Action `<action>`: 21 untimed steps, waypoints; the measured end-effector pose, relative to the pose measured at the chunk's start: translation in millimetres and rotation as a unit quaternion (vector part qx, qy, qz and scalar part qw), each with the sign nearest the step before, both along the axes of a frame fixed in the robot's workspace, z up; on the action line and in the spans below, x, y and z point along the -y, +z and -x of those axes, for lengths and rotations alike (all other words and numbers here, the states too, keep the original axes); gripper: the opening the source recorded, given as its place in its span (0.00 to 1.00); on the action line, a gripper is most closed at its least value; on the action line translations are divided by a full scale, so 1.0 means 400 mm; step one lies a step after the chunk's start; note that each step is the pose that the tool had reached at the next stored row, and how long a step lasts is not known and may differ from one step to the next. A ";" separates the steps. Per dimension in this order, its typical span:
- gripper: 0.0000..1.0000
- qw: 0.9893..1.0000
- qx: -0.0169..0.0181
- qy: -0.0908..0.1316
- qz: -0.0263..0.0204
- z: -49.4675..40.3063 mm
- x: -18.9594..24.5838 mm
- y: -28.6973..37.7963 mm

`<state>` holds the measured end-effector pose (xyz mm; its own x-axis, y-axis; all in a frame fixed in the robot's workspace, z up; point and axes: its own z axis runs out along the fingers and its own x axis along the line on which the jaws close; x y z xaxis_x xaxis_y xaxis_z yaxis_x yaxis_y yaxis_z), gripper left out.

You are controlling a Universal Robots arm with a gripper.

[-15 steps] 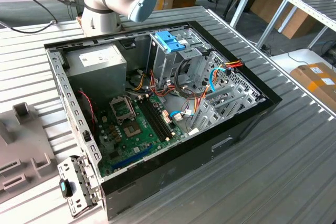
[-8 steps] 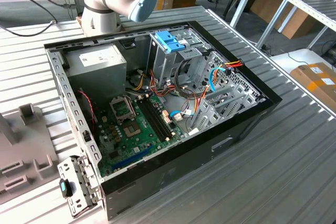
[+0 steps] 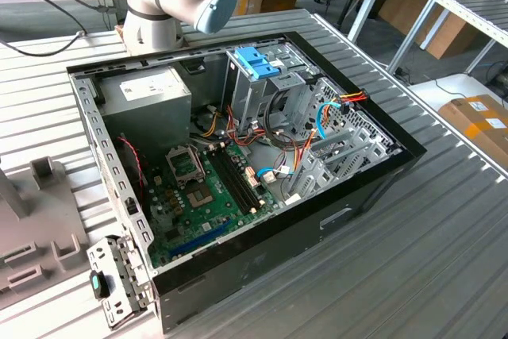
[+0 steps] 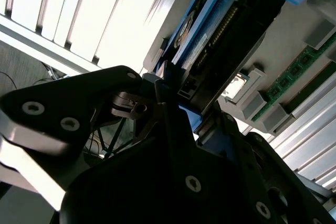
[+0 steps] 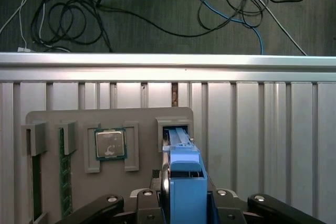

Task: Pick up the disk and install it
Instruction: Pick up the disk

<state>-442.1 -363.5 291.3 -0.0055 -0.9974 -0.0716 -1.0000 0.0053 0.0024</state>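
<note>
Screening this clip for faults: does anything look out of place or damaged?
Nothing looks damaged or spilled. The disk stands on edge in its slot of the grey tray, the gripper at it. A perforated metal flap hangs out from a corner of the computer case.

I count one open computer case (image 3: 317,228) across the middle of the exterior view, with one grey power supply (image 3: 151,97) and one blue latch (image 3: 258,63) inside. In the first wrist view I count one fixture plate (image 5: 68,119), one processor (image 5: 110,144), two memory sticks (image 5: 64,177) and one disk (image 5: 185,182).
</note>
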 end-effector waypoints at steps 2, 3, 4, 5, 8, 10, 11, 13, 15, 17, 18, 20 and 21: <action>0.37 1.000 0.000 0.000 0.000 0.000 0.000 0.000; 0.37 1.000 0.000 0.000 0.000 0.000 0.000 0.000; 0.37 1.000 0.000 0.000 0.000 0.000 0.000 0.000; 0.37 1.000 0.000 -0.001 0.000 0.000 0.000 0.000; 0.37 1.000 0.000 -0.001 0.000 0.000 0.000 0.000; 0.37 1.000 0.001 -0.001 0.000 0.000 0.000 0.006; 0.37 1.000 0.000 -0.001 0.000 0.000 0.000 0.011; 0.37 1.000 0.000 -0.001 0.000 0.000 0.000 0.022; 0.37 1.000 0.000 -0.001 0.000 0.000 0.000 0.023; 0.37 1.000 0.000 -0.001 0.000 0.000 0.000 0.023; 0.37 1.000 0.000 -0.001 0.000 0.000 0.000 0.023; 0.37 1.000 0.000 -0.001 0.000 -0.001 0.000 0.025; 0.37 1.000 0.000 -0.001 0.000 -0.002 0.000 0.033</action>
<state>-441.2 -363.5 304.4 -0.0068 -0.9974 -0.0715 -1.0000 0.0067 0.0024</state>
